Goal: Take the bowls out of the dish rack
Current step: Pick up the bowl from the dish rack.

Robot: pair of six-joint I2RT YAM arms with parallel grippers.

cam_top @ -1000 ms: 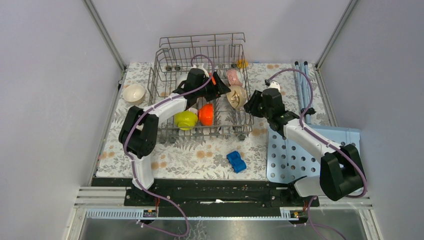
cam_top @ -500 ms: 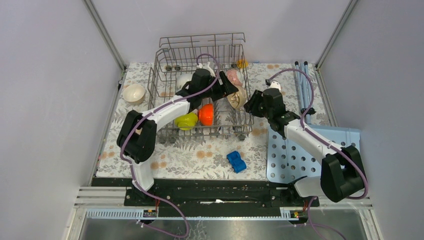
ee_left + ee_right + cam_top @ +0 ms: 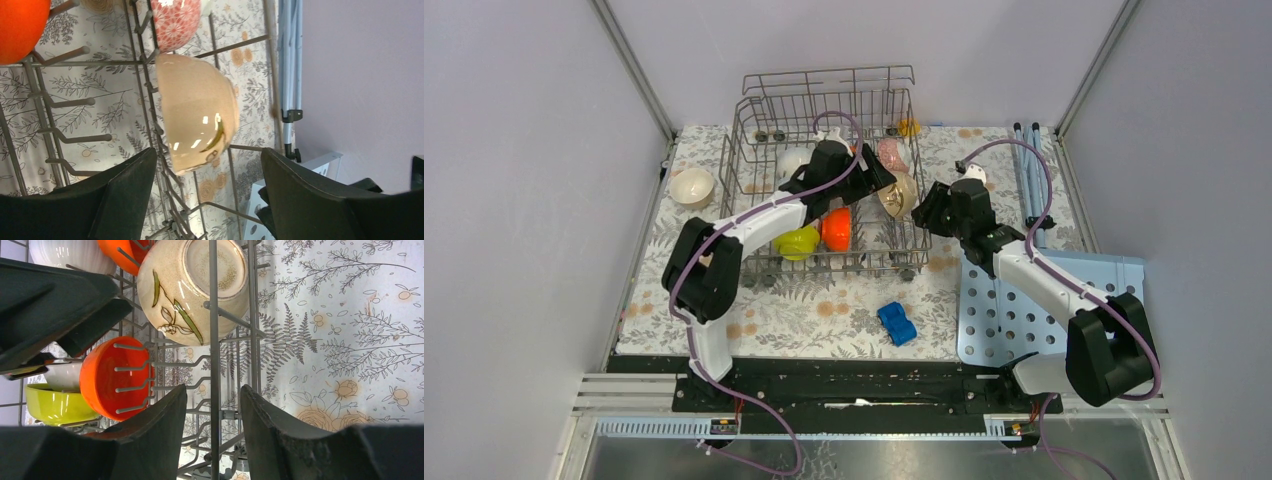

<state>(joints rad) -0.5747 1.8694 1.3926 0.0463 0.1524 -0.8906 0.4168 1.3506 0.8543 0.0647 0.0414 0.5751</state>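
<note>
The grey wire dish rack (image 3: 828, 72) holds a white bowl (image 3: 792, 160), an orange bowl (image 3: 835, 229), a yellow-green bowl (image 3: 796, 241), a pink patterned bowl (image 3: 892, 153) and a beige leaf-painted bowl (image 3: 898, 195). My left gripper (image 3: 879, 175) reaches inside the rack. It is open (image 3: 210, 165), and the beige bowl's (image 3: 197, 117) near edge lies just between its fingertips, untouched. My right gripper (image 3: 924, 210) sits outside the rack's right wall. It is open (image 3: 214, 395) with a rack wire (image 3: 214, 340) passing between its fingers, below the beige bowl (image 3: 192, 287).
A cream bowl (image 3: 693, 186) rests on the floral mat left of the rack. A blue block lies in front of the rack. A light-blue perforated board (image 3: 1024, 310) lies under the right arm, and blue poles (image 3: 1029, 170) lie at the back right.
My left gripper has reached farther right inside the rack toward the beige bowl and opened wider. The right gripper has barely moved and opened slightly.
</note>
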